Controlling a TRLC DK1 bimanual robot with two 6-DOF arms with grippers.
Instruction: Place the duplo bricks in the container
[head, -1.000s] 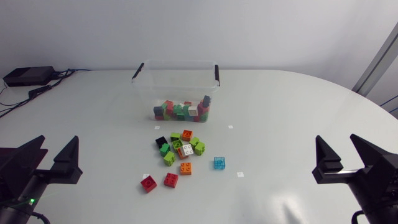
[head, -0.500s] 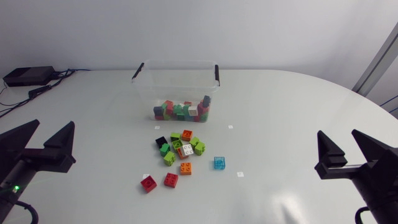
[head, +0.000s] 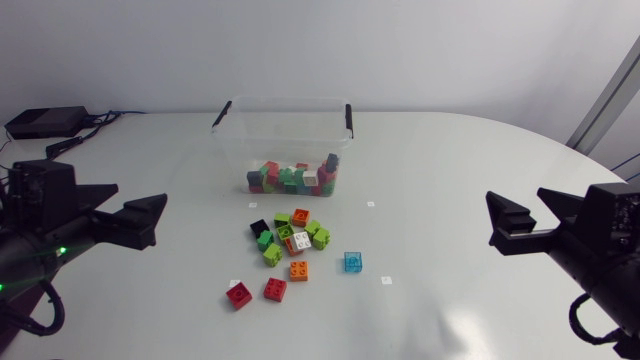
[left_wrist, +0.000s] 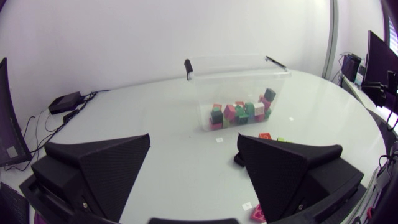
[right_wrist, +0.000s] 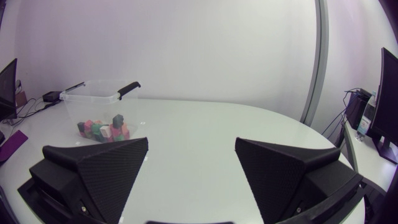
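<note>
A clear plastic container (head: 345, 140) with black handles stands at the table's far middle, with several coloured duplo bricks (head: 293, 178) on its floor. In front of it lie several loose bricks (head: 290, 238): green, orange, black and white in a cluster, a translucent blue brick (head: 352, 262) and two red bricks (head: 257, 291) nearest me. My left gripper (head: 138, 216) hovers open at the left, pointing at the cluster. My right gripper (head: 520, 208) hovers open at the right. In the left wrist view the container (left_wrist: 273, 78) is ahead of the open left gripper (left_wrist: 189, 162). The right gripper (right_wrist: 189, 155) holds nothing.
A black box with cables (head: 45, 122) lies at the far left corner. Small white markers (head: 387, 281) dot the tabletop around the bricks. Bare table lies between each gripper and the brick cluster.
Both arms have swung inward toward the middle of the table. The left gripper has moved toward the bricks and now shows side-on. Both stay open; no brick has moved.
</note>
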